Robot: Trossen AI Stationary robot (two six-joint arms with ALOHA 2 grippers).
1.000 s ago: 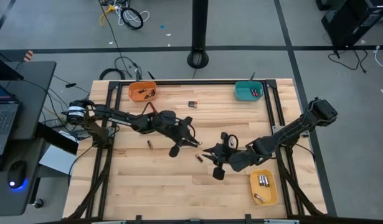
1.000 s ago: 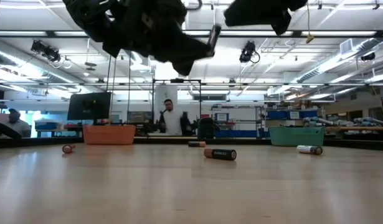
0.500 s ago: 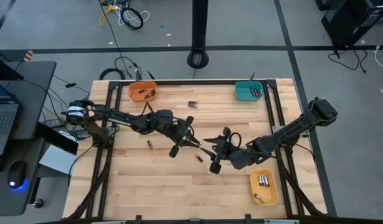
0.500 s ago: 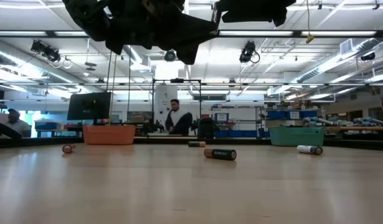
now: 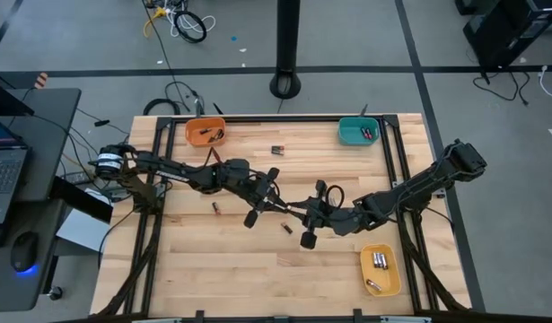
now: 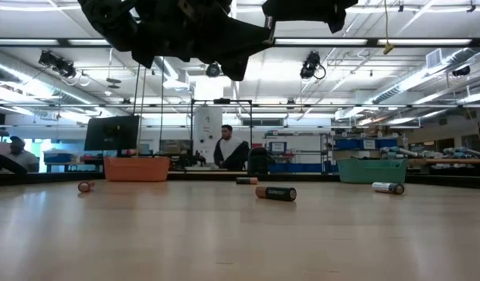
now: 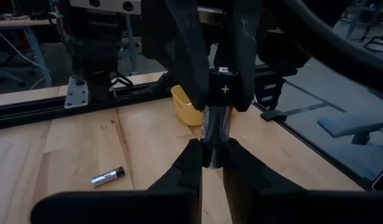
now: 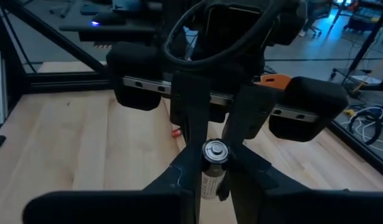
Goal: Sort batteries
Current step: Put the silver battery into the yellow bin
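Mid-table, above the wood, my left gripper (image 5: 277,207) and right gripper (image 5: 299,214) meet tip to tip. Between them is one silvery battery (image 7: 215,134) with a dark band marked "+". Both grippers are shut on it. The right wrist view shows it nearly end-on (image 8: 214,152). Loose batteries lie on their sides on the table: a dark one (image 5: 277,150) toward the far edge, one (image 5: 216,207) on the left, and one (image 5: 288,228) just near of the grippers. The low view shows a black battery (image 6: 275,193) and a silvery one (image 6: 388,187). My left gripper pinches the battery's plain silvery end (image 7: 211,157) between its two fingers, coming level from the table's left. The battery is lifted clear of the table. My right gripper pinches the same battery at the dark "+" end (image 7: 225,89), one finger on each side. It comes level from the table's right, facing the left gripper. In its own view the fingers (image 8: 184,169) close around the battery's body.
The orange bin (image 5: 205,132) is at the far left and the teal bin (image 5: 358,131) at the far right. The yellow bin (image 5: 381,270) at the near right holds several silvery batteries. A black frame runs round the table edge. People stand in the room beyond.
My right gripper has moved toward the table's left and far side, up to my left gripper, and now meets it at the battery. My left gripper has stayed nearly still, keeping the battery raised. A person in the background has walked to the right.
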